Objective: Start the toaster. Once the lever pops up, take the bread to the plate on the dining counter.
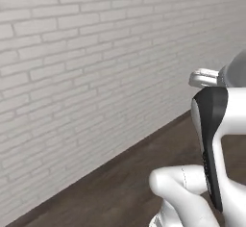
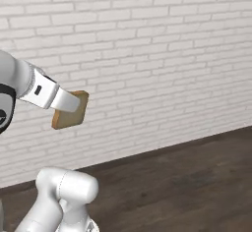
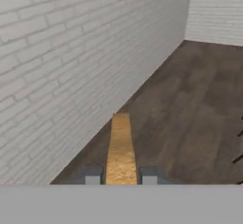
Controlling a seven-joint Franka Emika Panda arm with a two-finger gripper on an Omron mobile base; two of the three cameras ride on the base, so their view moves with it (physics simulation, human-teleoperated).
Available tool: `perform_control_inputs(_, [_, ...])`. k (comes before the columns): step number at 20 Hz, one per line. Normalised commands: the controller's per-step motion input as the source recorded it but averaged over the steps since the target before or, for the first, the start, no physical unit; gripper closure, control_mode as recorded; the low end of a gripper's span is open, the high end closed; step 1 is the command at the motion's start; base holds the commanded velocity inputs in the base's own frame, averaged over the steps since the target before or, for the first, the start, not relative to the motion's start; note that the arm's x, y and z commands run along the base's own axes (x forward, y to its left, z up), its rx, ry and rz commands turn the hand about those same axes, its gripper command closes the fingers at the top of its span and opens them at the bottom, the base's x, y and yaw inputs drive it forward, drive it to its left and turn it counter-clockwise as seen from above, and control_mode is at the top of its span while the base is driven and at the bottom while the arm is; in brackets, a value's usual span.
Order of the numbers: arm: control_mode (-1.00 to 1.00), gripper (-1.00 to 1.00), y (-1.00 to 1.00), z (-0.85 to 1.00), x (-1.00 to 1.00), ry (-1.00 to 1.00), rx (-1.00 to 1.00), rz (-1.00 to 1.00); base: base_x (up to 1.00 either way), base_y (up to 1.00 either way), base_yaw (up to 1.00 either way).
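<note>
So the end effector [image 2: 74, 104] is pinching the bread [image 2: 72, 112] between its fingers [image 3: 93, 176], slice edge-on and sticking straight out ahead of it, up in the air with white brick wall [image 2: 147, 54] beyond and dark wood floor [image 2: 187, 182] below.

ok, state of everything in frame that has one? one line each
Square golden-tan bread slice with darker crust: held off the floor, standing on edge, pinched between the claw's fingers.
Two-finger claw on the white arm: shut on the bread slice, one finger on each flat face, held out toward the white brick wall.
</note>
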Motion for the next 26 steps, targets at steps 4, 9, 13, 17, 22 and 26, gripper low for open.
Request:
perform_control_inputs(4, [1.00,1.00,0.00,0.00,0.00,0.00,0.00,0.00,0.70,-0.46,-0.51])
perform_control_inputs(9, [1.00,1.00,0.00,0.00,0.00,0.00,0.00,0.00,0.72,-0.35,-0.51])
perform_control_inputs(13, [1.00,1.00,0.00,0.00,0.00,0.00,0.00,0.00,0.66,-0.31,-0.53])
perform_control_inputs(17, [1.00,1.00,0.00,0.00,0.00,0.00,0.00,0.00,0.71,-0.15,-0.52])
perform_control_inputs(22, [1.00,1.00,0.00,0.00,0.00,0.00,0.00,0.00,0.73,-0.01,-0.53])
perform_control_inputs(26, [1.00,1.00,0.00,0.00,0.00,0.00,0.00,0.00,0.71,0.00,-0.54])
